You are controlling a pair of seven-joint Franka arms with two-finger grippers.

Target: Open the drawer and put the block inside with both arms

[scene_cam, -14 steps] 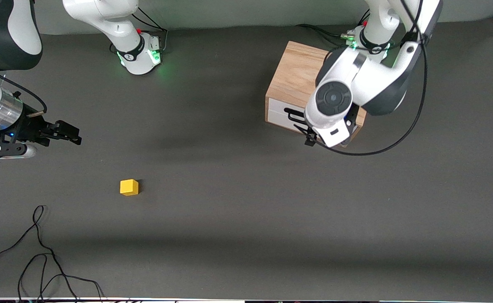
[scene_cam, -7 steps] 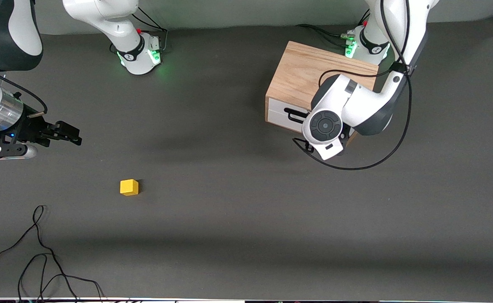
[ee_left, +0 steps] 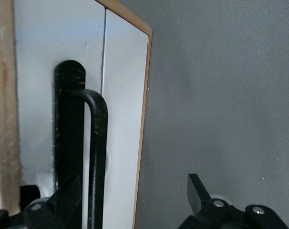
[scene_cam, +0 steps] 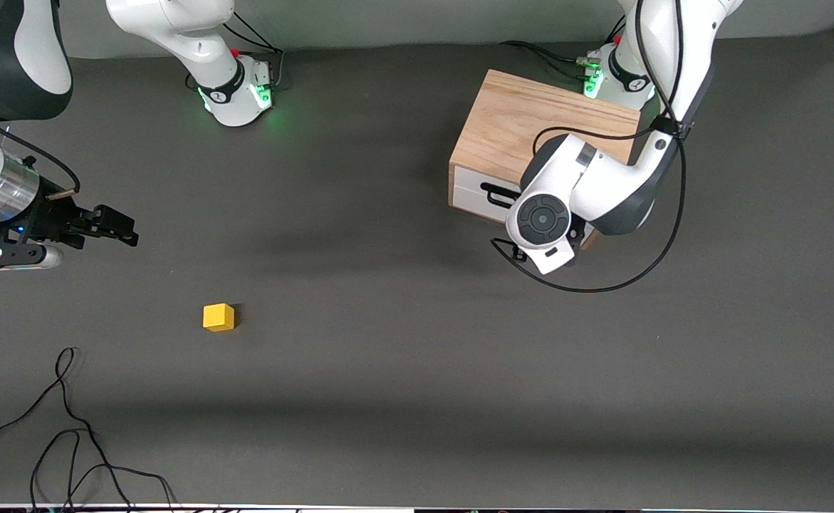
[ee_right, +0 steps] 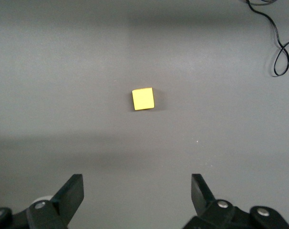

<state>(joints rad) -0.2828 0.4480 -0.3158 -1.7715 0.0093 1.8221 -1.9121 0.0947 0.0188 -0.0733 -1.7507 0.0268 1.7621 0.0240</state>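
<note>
Drawer (scene_cam: 478, 198) front, a white panel with a black bar handle (scene_cam: 496, 192), sits flush in a light wooden cabinet (scene_cam: 530, 132) at the left arm's end of the dark grey worktop (scene_cam: 402, 370), close to that arm's green-lit base (scene_cam: 619, 78). The drawer looks closed. The left arm bends down in front of the cabinet, and its wrist covers much of the drawer front in the front view. In the left wrist view, the left pincer (ee_left: 135, 200) is spread wide; the handle (ee_left: 94, 157) stands between its two black fingers, close to one finger (ee_left: 63, 198), with the other finger (ee_left: 197, 191) out over bare worktop. Whether that finger touches the handle cannot be told.

A small yellow block (scene_cam: 219, 317) rests on the worktop toward the right arm's end, well apart from the cabinet and nearer the front camera than it. The right pincer (scene_cam: 114, 226) hangs over bare worktop at the right arm's end, not over the block. In the right wrist view its fingers (ee_right: 70, 193) are spread wide and hold nothing, with the block (ee_right: 143, 98) lying on the worktop ahead of them. The right arm waits.

A loose black cable (scene_cam: 68, 434) curls on the worktop near the front camera, at the right arm's end.
</note>
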